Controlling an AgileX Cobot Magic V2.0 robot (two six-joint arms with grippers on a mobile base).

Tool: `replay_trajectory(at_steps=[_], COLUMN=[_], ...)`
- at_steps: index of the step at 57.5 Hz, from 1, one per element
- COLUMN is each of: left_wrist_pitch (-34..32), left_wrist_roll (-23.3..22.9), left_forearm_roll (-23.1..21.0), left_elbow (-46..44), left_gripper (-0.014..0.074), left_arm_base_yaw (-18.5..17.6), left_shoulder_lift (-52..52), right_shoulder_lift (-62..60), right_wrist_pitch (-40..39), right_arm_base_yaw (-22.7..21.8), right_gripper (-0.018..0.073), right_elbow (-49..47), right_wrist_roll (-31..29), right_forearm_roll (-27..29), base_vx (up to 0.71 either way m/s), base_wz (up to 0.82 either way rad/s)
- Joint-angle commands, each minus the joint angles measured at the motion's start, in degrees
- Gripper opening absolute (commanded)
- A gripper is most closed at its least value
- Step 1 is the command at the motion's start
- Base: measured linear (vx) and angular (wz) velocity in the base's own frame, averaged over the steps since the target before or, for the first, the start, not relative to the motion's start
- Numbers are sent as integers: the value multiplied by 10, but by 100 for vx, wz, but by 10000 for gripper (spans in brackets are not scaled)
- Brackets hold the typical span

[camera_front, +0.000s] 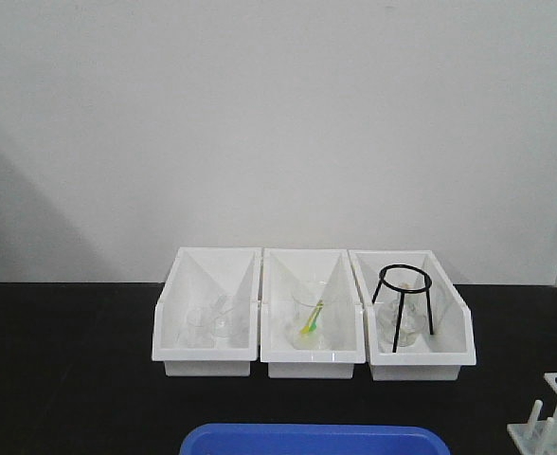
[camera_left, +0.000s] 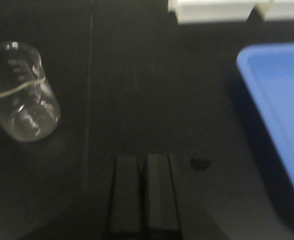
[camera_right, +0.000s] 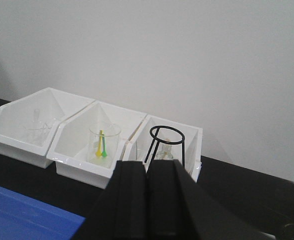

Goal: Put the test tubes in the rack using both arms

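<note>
L end effector [camera_left: 146, 165] hangs low over the black bench [camera_left: 137, 75], pointed down at it, fingers pressed together w/ nothing between them. A clear beaker [camera_left: 21, 90] stands to its left, well apart; blue tray [camera_left: 279, 110] lies off to its right. R end effector [camera_right: 146, 172] is raised and roughly level, aimed toward the wall, fingers likewise closed together and empty, blue tray corner below-left of it.

In front view, neither arm shows. Blue tray rim sits at the near edge; the rack [camera_front: 555, 417] is at the near right corner, pegs up, only partly in frame. Can't tell if it holds tubes. Farther back, three white bins [camera_front: 312, 318] sit side by side: left w/ clear glassware, middle w/ a beaker holding yellow-green items, right w/ a black ring stand [camera_front: 404, 299]
</note>
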Motion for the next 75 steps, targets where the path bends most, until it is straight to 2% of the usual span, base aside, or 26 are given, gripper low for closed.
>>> replay_trajectory(at_steps=[1, 10, 15, 20, 25, 27, 28, 31, 34, 38, 47, 56, 59, 67, 75], left_wrist_pitch=[-32, -125, -191, -236, -267, -279, -291, -332, -366, -386, -386, -386, -341, -319, -325], left_wrist_roll=[80, 229, 312, 408, 539, 570, 601, 667, 673, 644, 564, 534, 527, 510, 503], left_forearm_roll=[-25, -102, -171, -276, -399, -428, -466, -523, -534, -528, -469, -467, -454, -419, -406], left_elbow=[-18, -18, -18, -18, -17, -15, -11, 6, 26, 64, 143, 222, 221, 222, 222], left_gripper=[-18, -18, -18, -18, -18, -18, -18, -18, -18, -18, -18, -17, -17, -17, -17], left_arm_base_yaw=[-4, -4, -4, -4, -2, 1, 4, 15, 28, 54, 121, 187, 204, 225, 225], left_shoulder_lift=[-2, -12, -21, -28, -36, -39, -40, -50, -67, -105, -197, -293, -316, -370, -385], right_shoulder_lift=[1, 1, 1, 1, 1, 1, 1, 1, 1, 1, 1, 1, 1, 1, 1], right_wrist_pitch=[2, 2, 2, 4, 4, 4, 4, 4, 4, 4, 4, 4, 4, 4, 4], right_arm_base_yaw=[0, 0, 0, 0, 0, 0, 0, 0, 0, 0, 0, 0, 0, 0, 0], right_gripper=[-8, -8, -8, -8, -8, -8, -8, -8, -8, -8, -8, -8, -8, -8, -8], right_elbow=[-16, -16, -16, -16, -16, -16, -16, -16, -16, -16, -16, -16, -16, -16, -16], right_wrist_roll=[0, 0, 0, 0, 0, 0, 0, 0, 0, 0, 0, 0, 0, 0, -1], right_forearm_roll=[24, 24, 22, 22, 21, 18, 15, 11, 10, 10, 10, 10, 10, 11, 10], base_vx=[0, 0, 0, 0, 0, 0, 0, 0, 0, 0, 0, 0, 0, 0, 0], base_wz=[0, 0, 0, 0, 0, 0, 0, 0, 0, 0, 0, 0, 0, 0, 0])
